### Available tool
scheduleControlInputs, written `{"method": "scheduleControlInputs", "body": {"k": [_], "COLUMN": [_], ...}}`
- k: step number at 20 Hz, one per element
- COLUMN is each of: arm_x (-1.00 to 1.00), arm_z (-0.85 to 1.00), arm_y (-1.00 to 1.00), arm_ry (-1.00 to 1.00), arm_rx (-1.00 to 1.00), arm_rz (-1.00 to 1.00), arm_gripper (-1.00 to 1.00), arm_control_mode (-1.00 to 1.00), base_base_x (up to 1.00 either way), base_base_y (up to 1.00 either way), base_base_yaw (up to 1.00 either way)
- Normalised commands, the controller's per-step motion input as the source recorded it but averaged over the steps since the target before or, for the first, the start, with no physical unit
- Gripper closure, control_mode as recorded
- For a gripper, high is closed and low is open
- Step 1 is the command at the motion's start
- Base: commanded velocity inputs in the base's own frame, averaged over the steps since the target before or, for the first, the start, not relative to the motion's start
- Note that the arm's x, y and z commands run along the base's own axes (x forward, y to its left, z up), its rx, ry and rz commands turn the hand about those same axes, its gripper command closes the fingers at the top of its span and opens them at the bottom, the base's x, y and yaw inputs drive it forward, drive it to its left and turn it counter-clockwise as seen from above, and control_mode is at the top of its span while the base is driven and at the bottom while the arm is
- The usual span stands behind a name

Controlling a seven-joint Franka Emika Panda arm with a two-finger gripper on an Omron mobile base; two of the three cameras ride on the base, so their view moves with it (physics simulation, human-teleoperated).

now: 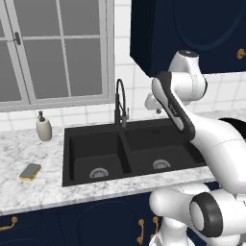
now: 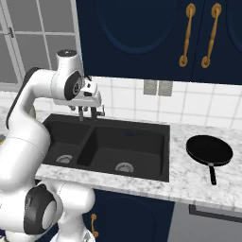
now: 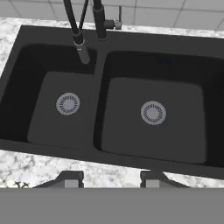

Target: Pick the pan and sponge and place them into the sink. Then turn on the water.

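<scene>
As the stock lies now, both task items sit on the marble tabletop [image 1: 29, 144], outside the sink [image 1: 129, 149].

Pan [image 2: 209, 150], one: right of the sink, handle toward the near edge. Likely rigid, fairly heavy, slick; best taken by the straight handle.

Sponge [image 1: 30, 172], one: left of the sink, near the front edge. Likely light, soft, compressible; take across its short sides.

Sink basins, two, one drain each; faucet [image 1: 120, 103], one; soap dispenser [image 1: 43, 127], one.

Gripper [image 2: 86, 115]: above the sink, fingers [image 3: 70, 179] seemingly parted, holding nothing.
</scene>
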Motion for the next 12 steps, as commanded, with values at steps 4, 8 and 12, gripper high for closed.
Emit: {"method": "scheduleControlInputs", "body": {"k": [4,8,12], "arm_x": [-0.05,-0.23,-0.29], "arm_z": [0.0,-0.07,-0.15], "arm_y": [-0.38,-0.94,-1.0], "arm_ry": [-0.06,-0.12,-0.11], "arm_rx": [0.03,0.06,0.0], "arm_rz": [0.0,0.0,0.0], "arm_gripper": [-1.0,-1.0,-1.0], "arm_control_mode": [-1.0,-1.0,-1.0], "base_base_x": [0.0,0.0,0.0], "base_base_y": [0.0,0.0,0.0], "base_base_yaw": [0.0,0.0,0.0]}}
